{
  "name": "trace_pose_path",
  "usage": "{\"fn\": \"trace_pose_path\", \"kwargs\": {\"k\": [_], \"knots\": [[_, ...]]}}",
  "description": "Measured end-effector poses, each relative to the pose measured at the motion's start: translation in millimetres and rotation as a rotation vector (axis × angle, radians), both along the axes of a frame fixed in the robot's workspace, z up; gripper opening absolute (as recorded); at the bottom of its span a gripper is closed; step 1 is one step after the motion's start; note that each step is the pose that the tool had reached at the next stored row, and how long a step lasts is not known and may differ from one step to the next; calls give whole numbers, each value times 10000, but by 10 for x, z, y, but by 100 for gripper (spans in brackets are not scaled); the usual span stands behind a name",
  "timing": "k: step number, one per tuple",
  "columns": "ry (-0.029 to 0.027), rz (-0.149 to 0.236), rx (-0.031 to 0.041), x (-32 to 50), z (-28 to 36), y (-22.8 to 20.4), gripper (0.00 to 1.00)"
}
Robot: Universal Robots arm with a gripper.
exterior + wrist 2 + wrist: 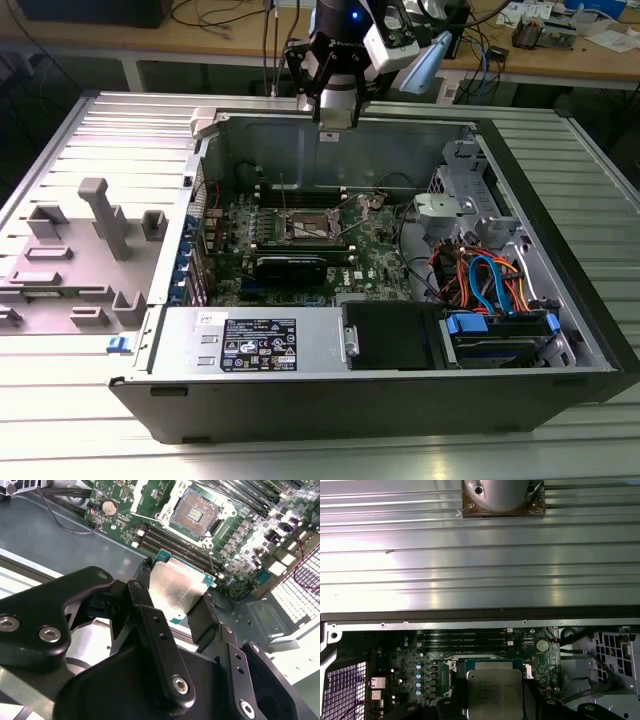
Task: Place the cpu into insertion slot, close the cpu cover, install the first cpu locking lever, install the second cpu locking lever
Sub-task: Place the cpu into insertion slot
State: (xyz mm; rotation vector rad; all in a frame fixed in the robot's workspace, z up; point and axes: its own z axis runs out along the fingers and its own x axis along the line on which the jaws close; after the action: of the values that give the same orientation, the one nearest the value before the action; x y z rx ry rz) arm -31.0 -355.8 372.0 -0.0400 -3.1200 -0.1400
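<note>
An open computer case (350,400) lies on the ribbed metal tabletop (100,430). It holds one green motherboard (385,255), one long black card (290,266) lying across the board, one labelled power supply (255,345) along the near wall, and a bundle of blue and orange cables (490,280) at the exterior view's right. On the exterior view's left a grey fixture (70,285) with one tall peg (100,215) sits on the tabletop outside the case.

The pincer (338,112) hangs at the upper centre of the exterior view, above the far wall of the case. The second wrist view shows its grasp: the pincer (175,594) is clamped on the one cpu (177,582), with two black fingers (145,577) pressing on opposite edges of the chip and its silver top facing the camera.

The single insertion slot (195,512) lies uncovered with its dark pin field exposed. The cpu is well apart from it, in the air and not seated. From the exterior view the slot (310,228) is only a small square in the middle of the board.

The first wrist view looks past the held cpu (494,692) to the tabletop (480,575) beyond the case wall. Both wrist views show one round coin battery (108,507) (542,645) and long black memory slots (460,636).
</note>
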Motion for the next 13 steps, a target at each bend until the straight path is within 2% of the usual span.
{"fn": "trace_pose_path", "kwargs": {"k": [4,8,13], "knots": [[0,-23,-2,0,-3,-12,54],[-1,-127,-30,0,-11,-46,54],[1,-881,-43,0,-30,-47,54]]}}
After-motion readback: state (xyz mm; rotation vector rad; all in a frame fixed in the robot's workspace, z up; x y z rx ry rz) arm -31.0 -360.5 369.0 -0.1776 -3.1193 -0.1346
